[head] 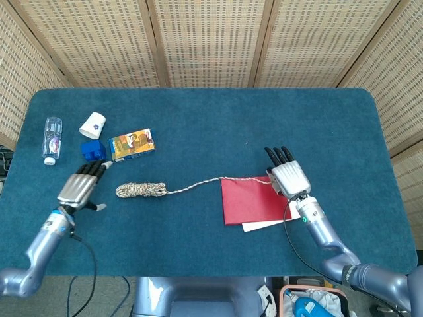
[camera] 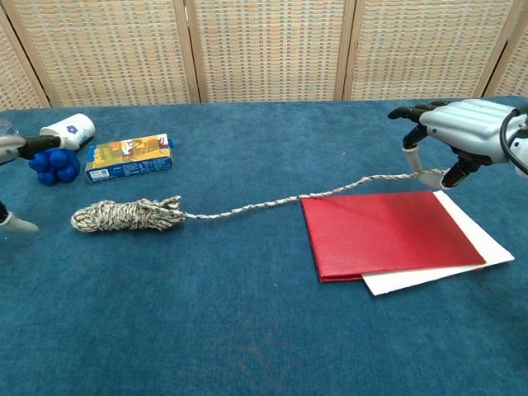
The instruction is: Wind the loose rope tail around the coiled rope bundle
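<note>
The coiled rope bundle (head: 141, 190) (camera: 124, 216) lies on the blue table left of centre. Its loose tail (head: 211, 182) (camera: 272, 202) runs right to my right hand (head: 288, 178) (camera: 462, 130). That hand pinches the tail's end between thumb and a finger and holds it a little above the table, over the far edge of a red folder (head: 254, 198). My left hand (head: 82, 185) (camera: 15, 150) hovers just left of the bundle with its fingers spread, holding nothing and apart from the rope.
A white sheet (head: 266, 225) sticks out from under the red folder. At the back left stand a blue block (head: 93, 150), a white cup (head: 92, 125), a small printed box (head: 132, 144) and a lying water bottle (head: 51, 139).
</note>
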Controlling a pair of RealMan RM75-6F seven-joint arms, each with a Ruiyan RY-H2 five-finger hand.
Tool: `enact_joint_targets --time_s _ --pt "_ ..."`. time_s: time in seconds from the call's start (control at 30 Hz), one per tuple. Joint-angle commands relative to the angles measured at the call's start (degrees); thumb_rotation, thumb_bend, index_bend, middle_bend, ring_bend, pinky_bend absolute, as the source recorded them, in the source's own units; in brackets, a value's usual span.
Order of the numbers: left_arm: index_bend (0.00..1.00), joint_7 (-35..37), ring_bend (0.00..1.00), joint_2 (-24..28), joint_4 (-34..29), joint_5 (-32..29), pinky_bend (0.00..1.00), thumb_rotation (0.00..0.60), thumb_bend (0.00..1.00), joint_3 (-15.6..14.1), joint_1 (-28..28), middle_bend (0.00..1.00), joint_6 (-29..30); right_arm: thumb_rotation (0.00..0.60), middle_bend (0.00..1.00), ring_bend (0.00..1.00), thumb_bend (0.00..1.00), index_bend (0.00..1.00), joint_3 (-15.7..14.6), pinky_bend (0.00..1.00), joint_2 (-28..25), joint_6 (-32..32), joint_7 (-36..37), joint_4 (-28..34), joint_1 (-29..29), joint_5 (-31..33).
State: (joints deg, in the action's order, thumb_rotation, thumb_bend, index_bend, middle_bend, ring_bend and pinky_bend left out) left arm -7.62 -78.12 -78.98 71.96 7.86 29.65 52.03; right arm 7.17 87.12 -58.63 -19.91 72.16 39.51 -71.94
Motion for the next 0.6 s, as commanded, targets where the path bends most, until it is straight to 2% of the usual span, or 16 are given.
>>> enact_joint_targets --time_s 0.03,0.17,0.6 --pt "0.15 -2.2 0.04 -3.9 2.5 -1.9 0.18 0.600 0.14 1.2 2.9 0.09 -1.9 0.600 0.00 0.00 0.47 0.69 -0.2 0.00 -0.7 -0.9 -0.3 1.2 -0.7 -0.5" --pt "0.22 -4.6 0.11 -6.7 4.3 -3.9 0.25 0.600 0.15 1.7 4.7 0.16 -2.7 0.600 0.00 0.00 0.47 0.69 -0.4 0.00 -1.8 -1.6 -0.4 2.7 -1.4 -1.1" --pt "0.31 -5.1 0.17 -10.9 9.0 -7.2 0.31 0.600 0.17 1.1 7.7 0.22 -6.0 0.600 0.00 0.00 0.49 0.69 -0.3 0.00 -3.0 -1.7 -0.5 4.2 -2.4 -1.3"
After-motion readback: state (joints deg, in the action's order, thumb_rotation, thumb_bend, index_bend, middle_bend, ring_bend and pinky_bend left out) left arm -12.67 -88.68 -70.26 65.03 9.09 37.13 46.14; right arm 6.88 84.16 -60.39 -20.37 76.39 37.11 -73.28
